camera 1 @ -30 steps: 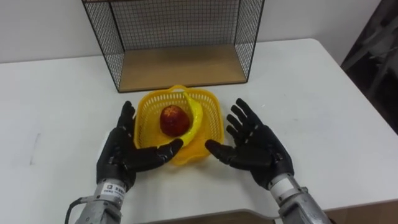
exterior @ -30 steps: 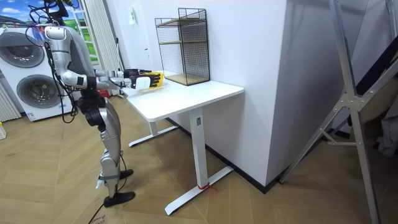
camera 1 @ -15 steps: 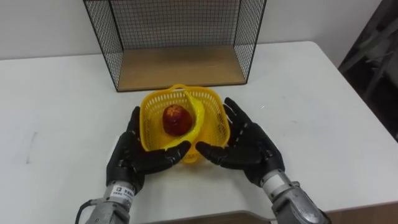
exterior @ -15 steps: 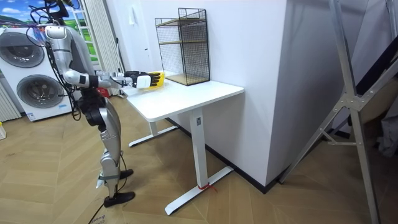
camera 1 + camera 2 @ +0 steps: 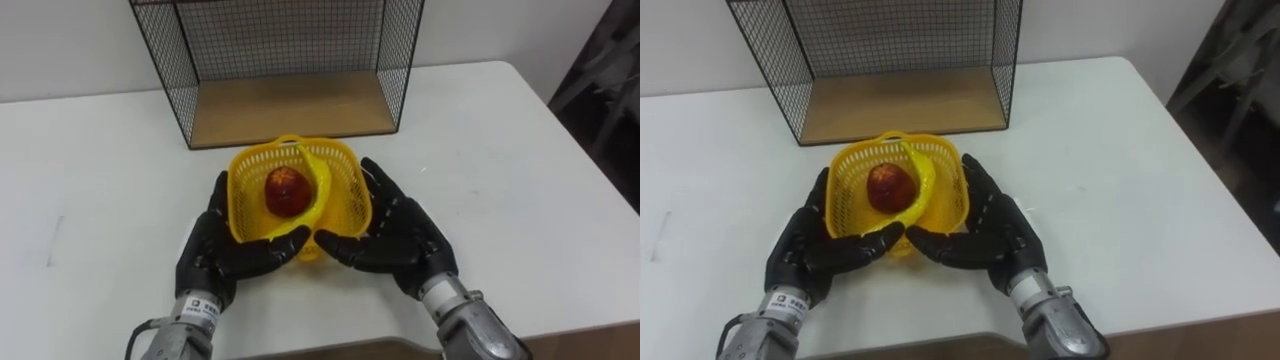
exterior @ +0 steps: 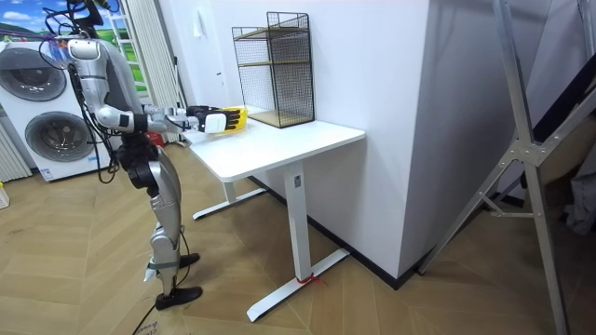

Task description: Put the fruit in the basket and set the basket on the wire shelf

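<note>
Yellow plastic mesh forms the basket (image 5: 345, 200), which sits between the robot's two black hands at the near side of the white tabletop (image 5: 500, 150), a red apple (image 5: 286, 191) lying inside it beside a yellow banana (image 5: 318, 185). The left hand (image 5: 215, 250) lies flat against the basket's left wall and the right hand (image 5: 400, 235) against its right wall. The fingers (image 5: 375, 185) of both are stretched straight forward along the mesh, not curled round it, and the thumbs reach inward and nearly meet under the near rim. Whether the basket rests on the tabletop or is lifted just clear of it cannot be told. The wire shelf (image 5: 290, 108) stands straight ahead, just beyond the basket's far rim, its open front facing the robot and its wooden floor bare. The fruit step looks finished, and what is left is to place the basket. That move would turn on one line: the shelf mouth lies directly ahead of the fingertips and is wider than the basket, so a short, level push forward should carry the load in. The hold is only a squeeze from two sides, so uneven pressure could tip the basket or let it slip. The room view shows the robot standing at the table's end with both arms stretched forward.
</note>
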Tool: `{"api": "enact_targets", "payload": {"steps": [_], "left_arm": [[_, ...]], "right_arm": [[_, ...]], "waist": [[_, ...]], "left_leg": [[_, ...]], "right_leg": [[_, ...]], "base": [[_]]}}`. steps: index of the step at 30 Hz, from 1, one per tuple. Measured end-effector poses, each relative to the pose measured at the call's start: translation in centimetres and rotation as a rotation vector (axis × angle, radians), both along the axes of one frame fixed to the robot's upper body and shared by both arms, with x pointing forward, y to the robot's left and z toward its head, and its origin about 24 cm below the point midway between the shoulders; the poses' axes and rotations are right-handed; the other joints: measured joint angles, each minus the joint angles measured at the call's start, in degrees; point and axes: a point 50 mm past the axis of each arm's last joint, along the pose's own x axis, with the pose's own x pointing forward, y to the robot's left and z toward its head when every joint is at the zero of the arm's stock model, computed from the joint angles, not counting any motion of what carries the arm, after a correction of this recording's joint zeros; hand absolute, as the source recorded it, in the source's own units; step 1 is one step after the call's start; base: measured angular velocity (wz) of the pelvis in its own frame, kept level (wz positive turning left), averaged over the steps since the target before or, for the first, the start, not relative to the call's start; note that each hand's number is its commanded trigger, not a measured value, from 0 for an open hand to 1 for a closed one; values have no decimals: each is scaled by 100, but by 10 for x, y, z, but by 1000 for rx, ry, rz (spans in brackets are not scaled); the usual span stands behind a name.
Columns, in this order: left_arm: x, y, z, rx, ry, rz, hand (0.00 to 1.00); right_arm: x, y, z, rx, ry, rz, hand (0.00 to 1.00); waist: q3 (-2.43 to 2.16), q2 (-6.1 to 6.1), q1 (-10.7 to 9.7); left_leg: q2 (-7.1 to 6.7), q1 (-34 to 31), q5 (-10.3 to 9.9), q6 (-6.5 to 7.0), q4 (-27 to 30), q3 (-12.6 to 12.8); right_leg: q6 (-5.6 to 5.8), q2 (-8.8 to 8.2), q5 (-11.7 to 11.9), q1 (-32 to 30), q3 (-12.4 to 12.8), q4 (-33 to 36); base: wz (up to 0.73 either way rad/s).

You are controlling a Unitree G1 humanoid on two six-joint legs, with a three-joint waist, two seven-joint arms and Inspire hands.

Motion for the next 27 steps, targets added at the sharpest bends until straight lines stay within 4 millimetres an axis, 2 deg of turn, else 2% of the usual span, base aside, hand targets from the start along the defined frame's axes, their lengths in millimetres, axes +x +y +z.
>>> {"api": "enact_targets", "payload": {"steps": [3, 7, 9, 21, 27], "left_arm": [[8, -5, 6, 0, -28, -16, 0], [16, -9, 13, 2, -56, -28, 0], [18, -10, 15, 2, -66, -29, 0], [24, -14, 30, -11, -134, -21, 0], [26, -14, 43, -23, -187, -12, 0]], "right_arm": [[5, 2, 4, -30, -20, -6, 0], [8, 4, 6, -30, -38, -34, 0], [9, 4, 7, -28, -45, -43, 0], [16, 4, 17, -22, -110, -61, 0], [22, 6, 26, -13, -154, -69, 0]], "waist": [[33, -69, 0], [7, -159, -9], [3, -167, -8], [10, -116, -25], [-6, -57, -48]], "left_leg": [[2, -3, 1, -1, 4, 8], [2, 5, 1, 0, 13, 10], [2, 12, 1, 0, 14, 13], [7, 8, 0, -1, 29, 11], [8, -4, 0, -1, 22, 9]], "right_leg": [[0, 2, 0, 2, 12, 3], [0, 2, 0, 22, 21, -5], [0, 1, 0, 29, 28, -9], [-4, 4, 2, 49, 30, -8], [-4, 7, 2, 21, 29, -6]], "base": [[0], [0], [0], [0], [0]]}}
